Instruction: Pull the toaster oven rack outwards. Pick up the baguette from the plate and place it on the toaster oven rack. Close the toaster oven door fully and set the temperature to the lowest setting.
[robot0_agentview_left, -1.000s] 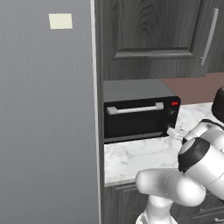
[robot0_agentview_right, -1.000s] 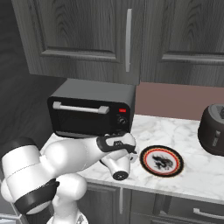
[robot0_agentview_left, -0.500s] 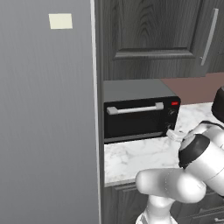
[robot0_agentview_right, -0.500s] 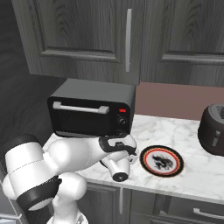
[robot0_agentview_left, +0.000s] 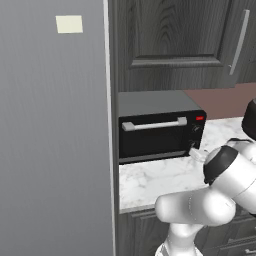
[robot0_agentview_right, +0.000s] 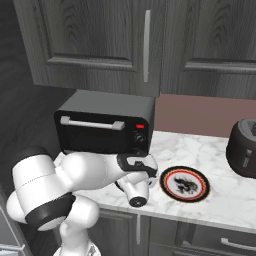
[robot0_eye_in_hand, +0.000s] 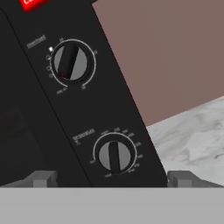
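Note:
The toaster oven (robot0_agentview_left: 155, 106) stands on the marble counter with its door (robot0_agentview_left: 150, 141) shut and the silver handle (robot0_agentview_left: 154, 125) along the top edge. The rack and the baguette are hidden. My gripper (robot0_eye_in_hand: 111, 180) is open right in front of the oven's knob panel, its two fingertips (robot0_eye_in_hand: 41, 179) spread to either side of the lower knob (robot0_eye_in_hand: 114, 155). The upper knob (robot0_eye_in_hand: 71, 62) and the red light (robot0_eye_in_hand: 33, 3) sit above it. From the left base view the gripper (robot0_agentview_left: 196, 152) hovers at the oven's lower right corner. The plate (robot0_agentview_right: 165, 182) lies bare to the oven's right.
A tall grey panel (robot0_agentview_left: 55, 125) walls off the oven's left side. A large dark rounded toaster (robot0_agentview_right: 245, 147) stands at the counter's far right. Dark upper cabinets (robot0_agentview_right: 145, 45) hang above, with a reddish-brown wall behind.
My hand has edged slightly closer to the oven's knob panel. The oven, plate and toaster have not moved.

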